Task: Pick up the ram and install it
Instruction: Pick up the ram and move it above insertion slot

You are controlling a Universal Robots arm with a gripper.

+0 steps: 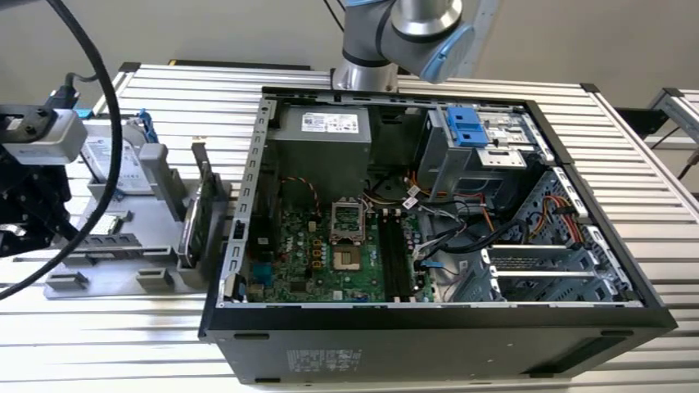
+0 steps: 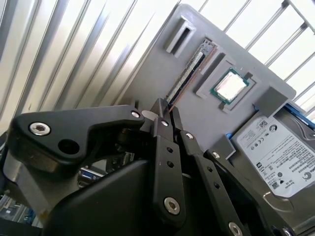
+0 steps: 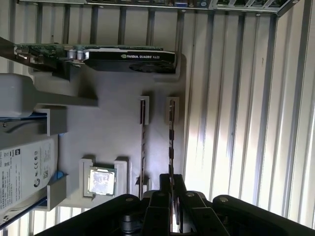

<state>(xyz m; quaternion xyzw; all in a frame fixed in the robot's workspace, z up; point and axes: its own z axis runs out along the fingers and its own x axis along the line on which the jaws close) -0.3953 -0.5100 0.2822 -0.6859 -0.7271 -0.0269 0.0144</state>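
Observation:
The ram point(image 2: 188, 73) is a thin dark strip held on edge in my gripper above the grey holder point(image 2: 162, 73), beside a loose processor. In the first wrist view the ram point(image 3: 142, 147) is the strip farther from that processor. My gripper point(image 2: 166, 107) hangs over the holder at the ram's near end, fingertips closed on it. In the first wrist view my gripper point(image 3: 171, 178) lines up with the outer slot point(image 3: 171, 137) by the holder's edge. In the exterior view the ram point(image 1: 110, 241) is held over the holder point(image 1: 110, 278) at the left.
The open computer case point(image 1: 437, 327) fills the middle, with the motherboard point(image 1: 327, 254) and its memory slots point(image 1: 395, 254) inside. The holder carries a green card point(image 3: 123, 56), a hard drive point(image 2: 278, 152) and the processor point(image 2: 230, 86). A slatted metal table point(image 1: 164, 82) lies underneath.

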